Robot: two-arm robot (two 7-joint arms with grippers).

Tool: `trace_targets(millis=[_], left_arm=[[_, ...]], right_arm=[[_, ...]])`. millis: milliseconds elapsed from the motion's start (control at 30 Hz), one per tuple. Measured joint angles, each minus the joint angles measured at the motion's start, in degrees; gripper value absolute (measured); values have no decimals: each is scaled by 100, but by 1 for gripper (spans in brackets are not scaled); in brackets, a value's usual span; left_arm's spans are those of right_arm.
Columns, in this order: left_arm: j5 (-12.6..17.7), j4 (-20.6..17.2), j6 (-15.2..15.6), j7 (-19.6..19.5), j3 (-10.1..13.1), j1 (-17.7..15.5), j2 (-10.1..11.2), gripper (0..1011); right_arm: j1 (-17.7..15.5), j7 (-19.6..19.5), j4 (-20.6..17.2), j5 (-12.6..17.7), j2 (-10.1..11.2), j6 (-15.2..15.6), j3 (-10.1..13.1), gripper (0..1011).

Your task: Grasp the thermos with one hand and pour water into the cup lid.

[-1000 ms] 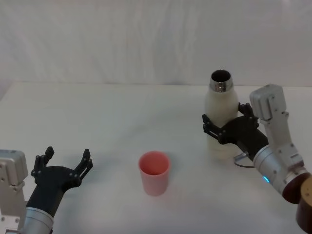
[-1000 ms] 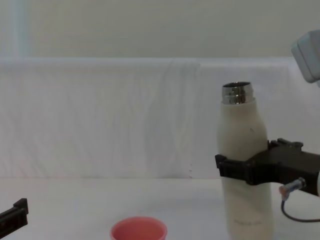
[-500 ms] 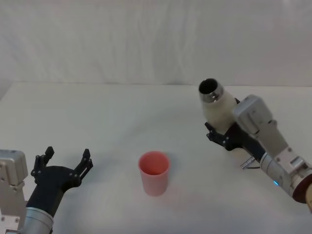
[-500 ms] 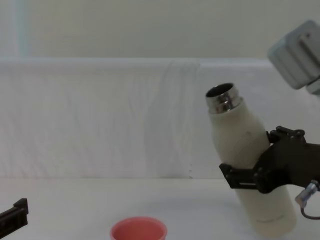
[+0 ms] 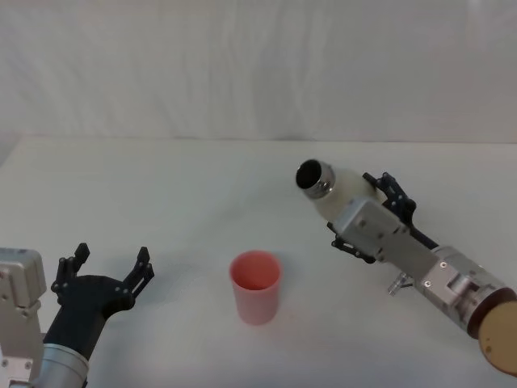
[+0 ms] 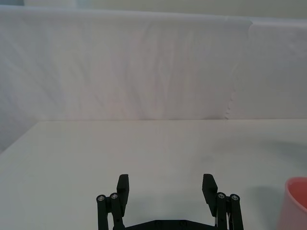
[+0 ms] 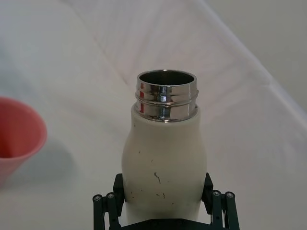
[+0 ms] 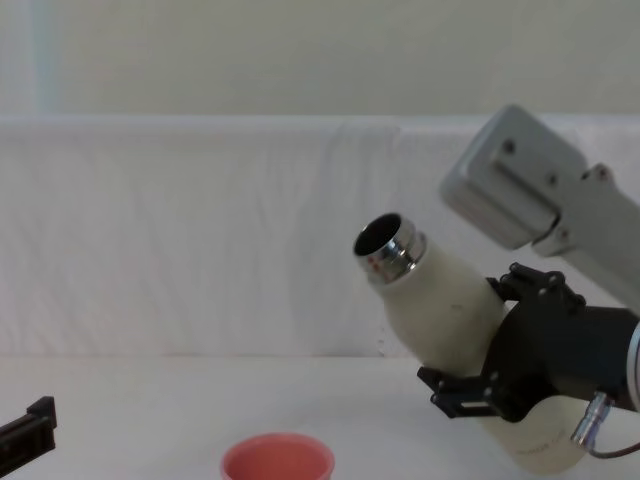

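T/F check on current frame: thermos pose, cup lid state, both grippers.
1. The right gripper is shut on the thermos. True.
2. The thermos stands upright on the table. False: it is tilted, neck leaning toward the cup lid.
3. The thermos mouth is uncapped. True.
4. The cup lid lies tipped over. False: it stands upright.
5. The left gripper holds the cup lid. False: it is open, apart from it.
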Motion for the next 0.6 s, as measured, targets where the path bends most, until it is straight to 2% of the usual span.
trace_targets(millis=[267, 600], left_arm=[[0, 0, 0, 0, 0, 0, 0, 1001], [0, 0, 0, 0, 0, 0, 0, 1001]], right_arm=[[131, 110, 86, -680, 68, 39, -309, 957], [229, 204, 155, -1346, 108, 74, -533, 957]])
